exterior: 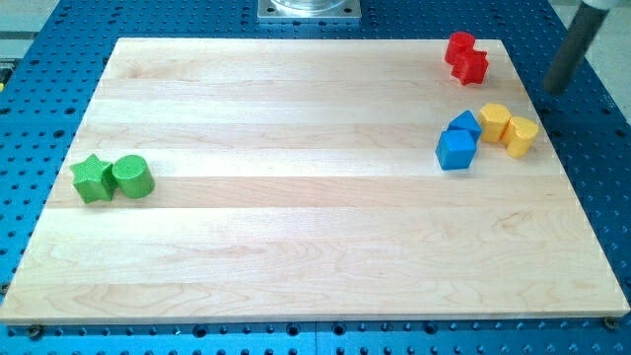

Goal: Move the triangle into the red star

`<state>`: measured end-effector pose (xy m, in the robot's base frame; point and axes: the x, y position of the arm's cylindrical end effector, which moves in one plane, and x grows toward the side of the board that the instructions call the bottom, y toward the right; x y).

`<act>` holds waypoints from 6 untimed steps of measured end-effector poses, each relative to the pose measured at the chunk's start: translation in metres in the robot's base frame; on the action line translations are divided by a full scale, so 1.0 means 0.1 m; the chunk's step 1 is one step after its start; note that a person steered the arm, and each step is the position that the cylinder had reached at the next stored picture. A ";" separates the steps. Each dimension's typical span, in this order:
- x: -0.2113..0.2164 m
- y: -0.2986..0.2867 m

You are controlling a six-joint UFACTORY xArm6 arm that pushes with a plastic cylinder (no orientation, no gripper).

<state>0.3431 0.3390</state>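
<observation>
A red star (474, 66) lies near the board's top right corner, touching a second red block (458, 45) just above and to its left, whose shape I cannot make out. Below them a blue triangle (465, 124) touches a blue cube (455, 149). My tip (556, 91) is at the view's right, just past the board's right edge, right of the red star and above and to the right of the yellow blocks. It touches no block.
Two yellow blocks (494, 119) (521, 135) sit right of the blue pair, touching each other. A green star (93, 178) and a green cylinder (131, 177) sit together at the board's left. The wooden board (296, 247) lies on a blue perforated table (601, 148).
</observation>
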 end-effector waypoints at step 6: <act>0.08 -1.40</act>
